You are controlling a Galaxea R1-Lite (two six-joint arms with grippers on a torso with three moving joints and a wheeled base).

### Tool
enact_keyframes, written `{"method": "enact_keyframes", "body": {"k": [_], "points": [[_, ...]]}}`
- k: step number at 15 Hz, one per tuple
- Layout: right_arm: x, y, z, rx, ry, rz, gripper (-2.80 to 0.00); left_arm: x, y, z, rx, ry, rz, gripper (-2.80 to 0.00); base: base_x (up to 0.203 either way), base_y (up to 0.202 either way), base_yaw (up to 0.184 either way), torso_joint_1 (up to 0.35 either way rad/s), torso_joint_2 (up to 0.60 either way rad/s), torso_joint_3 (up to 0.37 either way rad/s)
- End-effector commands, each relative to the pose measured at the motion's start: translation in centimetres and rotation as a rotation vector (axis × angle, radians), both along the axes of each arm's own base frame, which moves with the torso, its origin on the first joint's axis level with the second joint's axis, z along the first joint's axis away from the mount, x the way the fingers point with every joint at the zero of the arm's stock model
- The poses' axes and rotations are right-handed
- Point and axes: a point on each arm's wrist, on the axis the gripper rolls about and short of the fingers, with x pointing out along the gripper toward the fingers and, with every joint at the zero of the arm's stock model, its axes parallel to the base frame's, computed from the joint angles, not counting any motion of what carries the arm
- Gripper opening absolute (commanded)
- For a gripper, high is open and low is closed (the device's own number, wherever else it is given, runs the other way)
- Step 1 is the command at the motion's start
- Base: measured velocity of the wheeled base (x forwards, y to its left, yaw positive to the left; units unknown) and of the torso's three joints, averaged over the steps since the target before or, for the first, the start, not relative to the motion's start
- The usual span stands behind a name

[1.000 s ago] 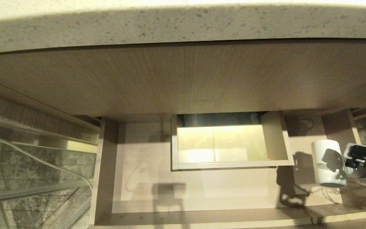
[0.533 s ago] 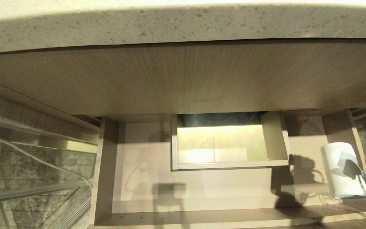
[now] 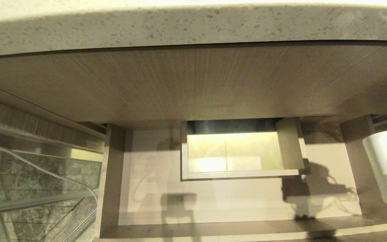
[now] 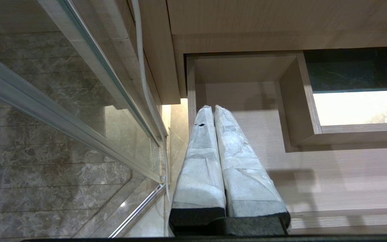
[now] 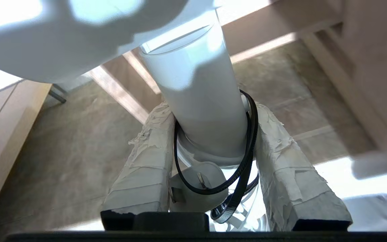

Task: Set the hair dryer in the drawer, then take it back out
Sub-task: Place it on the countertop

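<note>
**Hair dryer lifted clear of the open drawer**

Since the earlier frames the hair dryer has travelled from the drawer floor near the right wall up and rightward; it now hangs at the right edge of the head view, above the drawer's right side wall and apart from the floor. Its shadow falls on the drawer floor beside the boxed cut-out.

The right gripper has its tape-wrapped fingers partly closed around the dryer's round white handle, one either side, with a dark loop circling the handle between them. The left gripper rests with its wrapped fingers pressed together, empty, above the drawer's left end.

Step in hand, as judged: the take-out half of the task, with the dryer nearly clear. The next move likely calls for carrying it past the right wall without the trailing cord catching the edge.

Materials: smooth glossy plastic dryer; matte pale wood-grain drawer, shallow and wide; speckled stone counter above.
</note>
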Motion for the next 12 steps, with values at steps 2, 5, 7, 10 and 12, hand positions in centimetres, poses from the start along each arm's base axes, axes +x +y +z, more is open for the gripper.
{"method": "enact_keyframes", "body": {"k": [2,5,7,10,12], "points": [[-4.5,1.9,3.1,-0.034,-0.042,0.02,-2.8,0.4,0.0,-1.1,-0.001,0.038,0.0,-2.8,0.0,0.0,0.0,0.0,0.0,0.0],[-7.3,3.1,5.6,-0.064,-0.109,0.043,-2.8,0.4,0.0,-1.1,0.0,0.038,0.0,-2.8,0.0,0.0,0.0,0.0,0.0,0.0],[-9.4,4.0,6.7,-0.076,-0.119,0.067,-2.8,0.4,0.0,-1.1,0.0,0.038,0.0,-2.8,0.0,0.0,0.0,0.0,0.0,0.0],[-12.2,5.1,8.1,-0.101,-0.193,0.092,-2.8,0.4,0.0,-1.1,0.0,0.038,0.0,-2.8,0.0,0.0,0.0,0.0,0.0,0.0],[-14.1,5.7,9.0,-0.126,-0.271,0.088,-2.8,0.4,0.0,-1.1,0.0,0.038,0.0,-2.8,0.0,0.0,0.0,0.0,0.0,0.0]]}}
